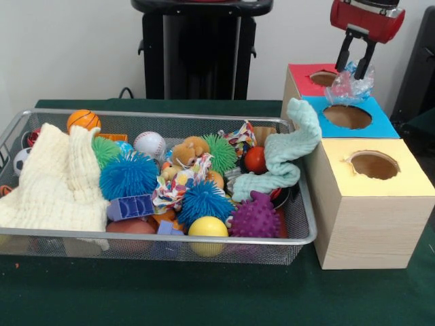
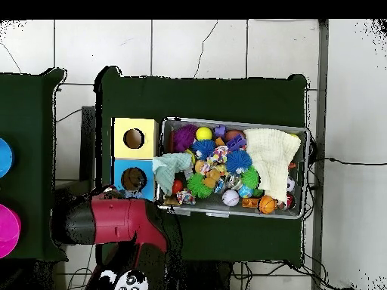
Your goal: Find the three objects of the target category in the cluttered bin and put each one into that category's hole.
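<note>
In the front view, the gripper (image 1: 357, 62), red-housed with two black fingers, hangs with its fingers closed on a crumpled, see-through plastic bottle (image 1: 353, 86) with a thin, wrinkled wall and a bluish label scrap. The bottle hangs at the fingertips, above the boundary between the red-topped cutout (image 1: 322, 77) and the blue-topped hole (image 1: 347, 116), a round cutout in a flat bright blue square on a pale wooden box. Below the gripper and nearer the camera stands the yellow-topped box (image 1: 372, 204) with grained wood sides. Beside and below the gripper lies the wire mesh bin (image 1: 170, 234), silver with a rounded metal rim, holding spiky rubber balls in blue, green and purple, a cream waffle-textured cloth (image 1: 58, 180) and a pale green cloth (image 1: 289, 153) draped over the rim toward the boxes. In the overhead view, the red and black arm (image 2: 113, 220) covers the red-topped cutout; the fingers and bottle cannot be made out. The blue-topped hole (image 2: 134, 178) lies just beyond the arm's end, the yellow-topped box (image 2: 134, 138) beyond that, the bin (image 2: 234, 122) to one side.
</note>
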You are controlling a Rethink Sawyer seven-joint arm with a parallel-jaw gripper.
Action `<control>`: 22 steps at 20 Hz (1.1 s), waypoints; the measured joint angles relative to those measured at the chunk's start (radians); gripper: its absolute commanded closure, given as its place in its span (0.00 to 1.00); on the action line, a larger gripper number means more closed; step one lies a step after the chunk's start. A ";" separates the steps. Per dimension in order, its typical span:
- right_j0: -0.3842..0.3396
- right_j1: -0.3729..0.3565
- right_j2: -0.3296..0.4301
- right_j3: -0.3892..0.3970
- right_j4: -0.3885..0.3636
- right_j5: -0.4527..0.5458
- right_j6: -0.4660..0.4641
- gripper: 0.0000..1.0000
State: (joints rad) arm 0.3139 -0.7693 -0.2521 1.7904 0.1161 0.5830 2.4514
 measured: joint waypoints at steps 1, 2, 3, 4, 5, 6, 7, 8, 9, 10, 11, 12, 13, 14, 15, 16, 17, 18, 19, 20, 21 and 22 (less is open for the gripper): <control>0.003 0.002 -0.005 0.000 0.008 -0.003 0.000 1.00; 0.005 0.003 -0.009 0.000 0.013 -0.006 0.000 1.00; 0.006 0.004 -0.010 0.000 0.016 -0.007 0.000 1.00; 0.008 0.005 -0.012 0.000 0.018 -0.009 0.000 1.00; 0.009 0.005 -0.014 0.000 0.020 -0.011 0.000 1.00; 0.011 0.006 -0.018 0.000 0.020 -0.016 0.000 1.00; 0.012 0.006 -0.019 0.000 0.020 -0.018 0.000 1.00; 0.012 0.006 -0.020 -0.001 0.020 -0.018 0.000 1.00; 0.012 0.007 -0.021 -0.001 0.020 -0.019 0.000 1.00; 0.013 0.007 -0.022 -0.002 0.020 -0.019 0.000 1.00; 0.013 0.008 -0.023 -0.003 0.020 -0.019 0.000 1.00; 0.014 0.009 -0.024 -0.005 0.020 -0.019 0.000 1.00; 0.015 0.011 -0.026 -0.008 0.020 -0.019 0.000 1.00; 0.015 0.012 -0.027 -0.011 0.020 -0.019 0.000 1.00; 0.015 0.015 -0.030 -0.015 0.020 -0.019 0.000 1.00; 0.015 0.016 -0.031 -0.019 0.020 -0.019 0.000 1.00; 0.015 0.019 -0.034 -0.024 0.020 -0.019 0.000 1.00; 0.015 0.022 -0.037 -0.030 0.019 -0.019 0.000 1.00; 0.015 0.023 -0.037 -0.031 0.019 -0.019 0.000 1.00; 0.015 0.024 -0.038 -0.034 0.019 -0.019 0.000 1.00; 0.015 0.024 -0.040 -0.037 0.019 -0.019 0.000 1.00; 0.015 0.024 -0.041 -0.040 0.019 -0.019 0.000 1.00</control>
State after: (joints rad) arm 0.3290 -0.7458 -0.2933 1.7504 0.1350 0.5638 2.4514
